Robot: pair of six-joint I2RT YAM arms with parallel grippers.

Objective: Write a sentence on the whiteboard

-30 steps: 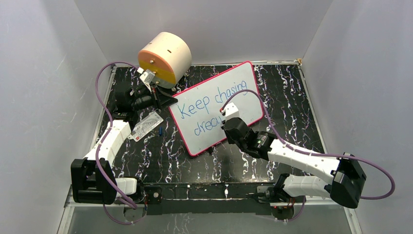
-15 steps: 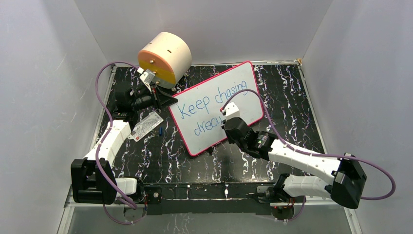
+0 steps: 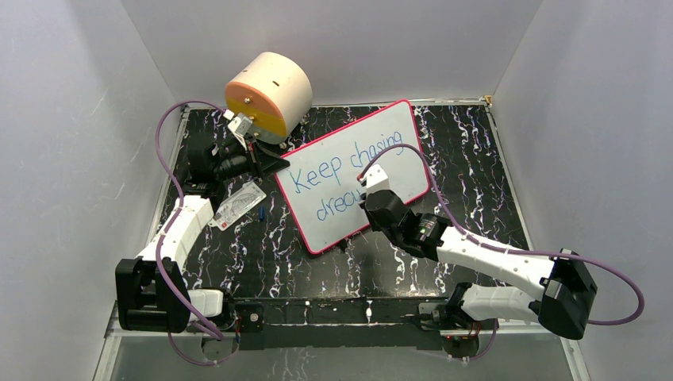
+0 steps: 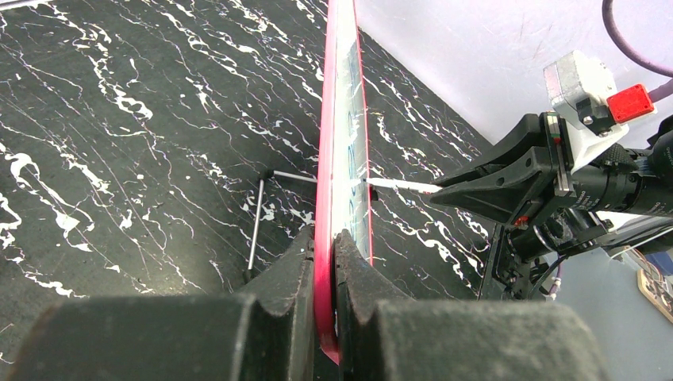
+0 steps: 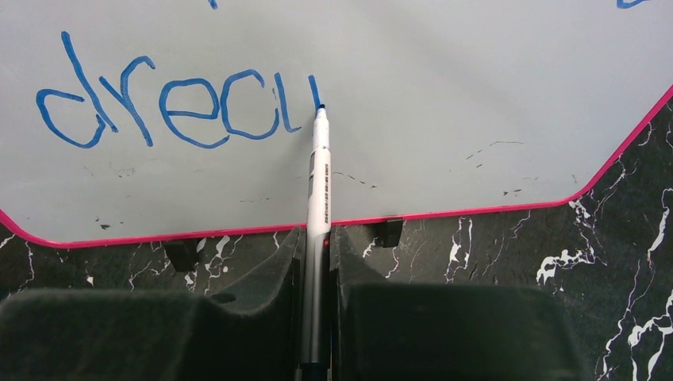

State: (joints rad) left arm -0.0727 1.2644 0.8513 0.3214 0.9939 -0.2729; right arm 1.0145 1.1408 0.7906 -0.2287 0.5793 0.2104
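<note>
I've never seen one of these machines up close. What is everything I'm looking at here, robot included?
whiteboard: one, white with pink-red border, mid-table
sentence: one, blue, two lines on the whiteboard, second line unfinished
marker: one, white with blue tip, tip on the whiteboard
drum: one, cream with orange face, back left
printed card: one, white, left of the whiteboard
small blue item: one, beside the card, too small to identify
table: one, black with white veining
cables: two, purple, one per arm
arms: two, white and black, near edge
left claw: one, black, shut on the whiteboard's edge
right claw: one, black, shut on the marker
</note>
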